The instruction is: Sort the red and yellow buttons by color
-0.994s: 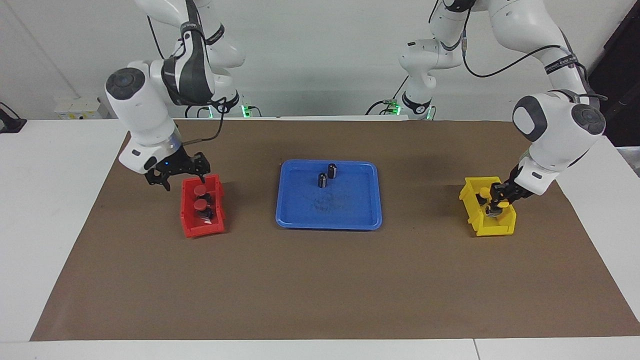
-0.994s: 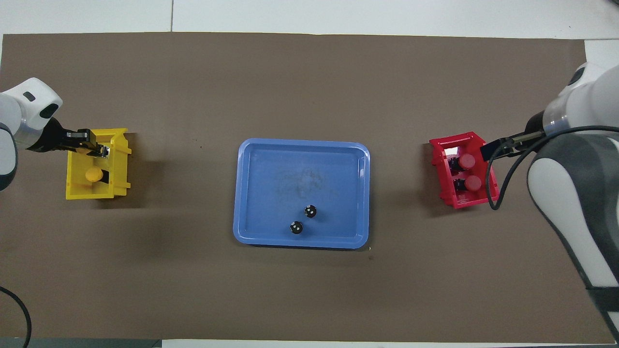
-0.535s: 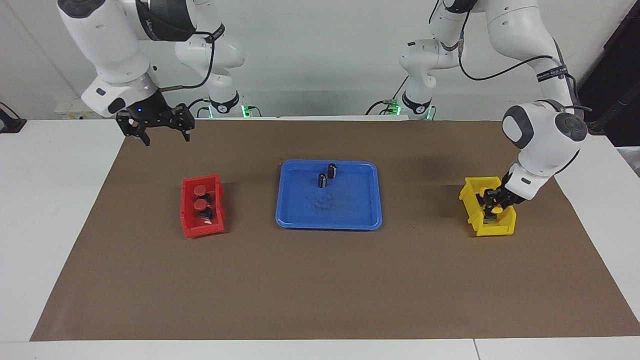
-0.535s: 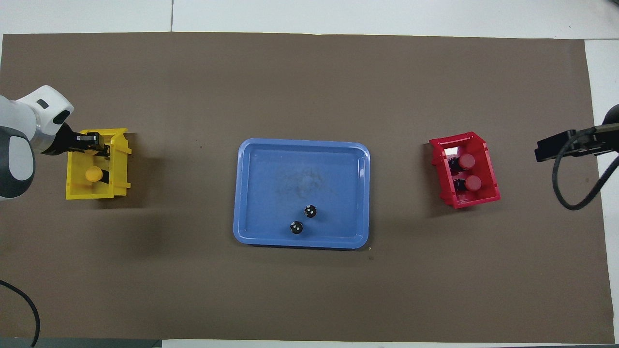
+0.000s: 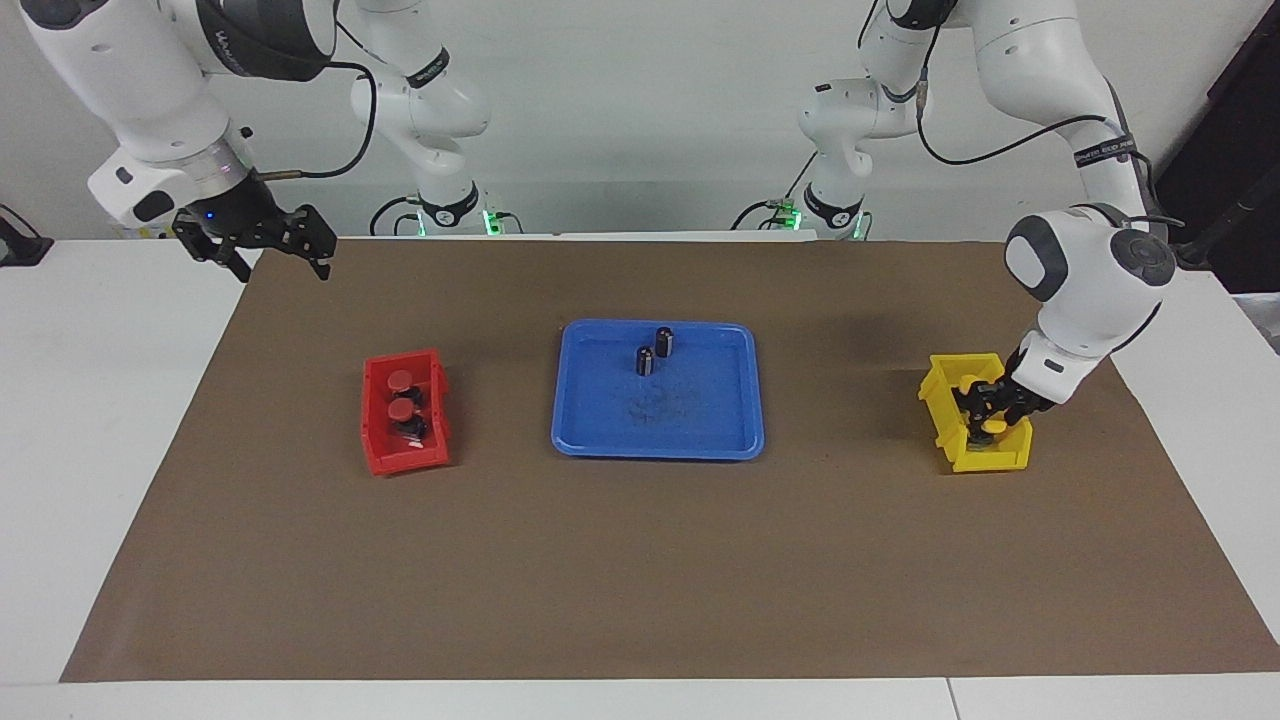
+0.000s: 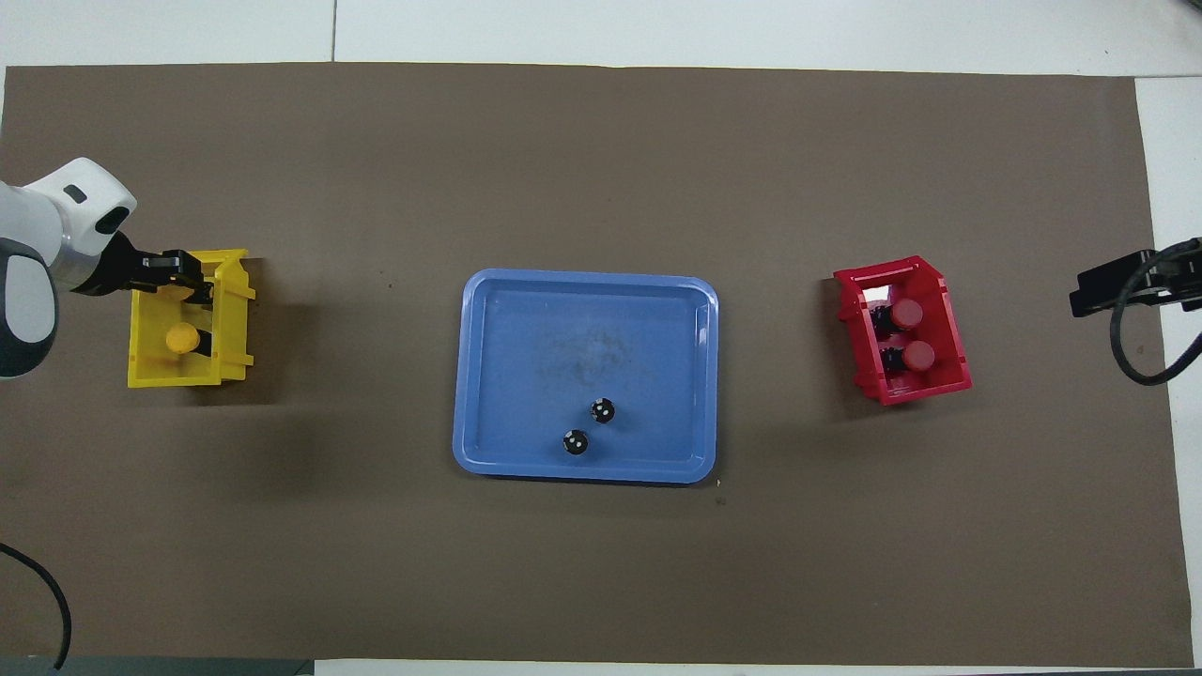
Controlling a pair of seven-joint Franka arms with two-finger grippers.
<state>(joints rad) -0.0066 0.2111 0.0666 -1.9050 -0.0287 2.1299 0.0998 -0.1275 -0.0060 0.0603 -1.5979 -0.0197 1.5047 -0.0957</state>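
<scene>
I've got wide bare brown mat [image 5: 640,570] around the blue tray [image 5: 600,430]. Right gripper [image 5: 268,250] hangs released over the mat's edge; left gripper [image 5: 985,405] is down in the yellow bin [image 5: 990,460], grip unclear to me. Two red buttons [image 5: 400,381] sit in the red bin [image 5: 400,460], one yellow button [image 6: 180,338] shows, two dark cylinders [image 5: 645,360] on the tray

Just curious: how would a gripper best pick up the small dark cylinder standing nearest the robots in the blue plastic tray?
Probably by its round sides, coming down from above: the small dark cylinder stands upright, and the blue plastic tray has a rim hampering sideways approaches.
</scene>
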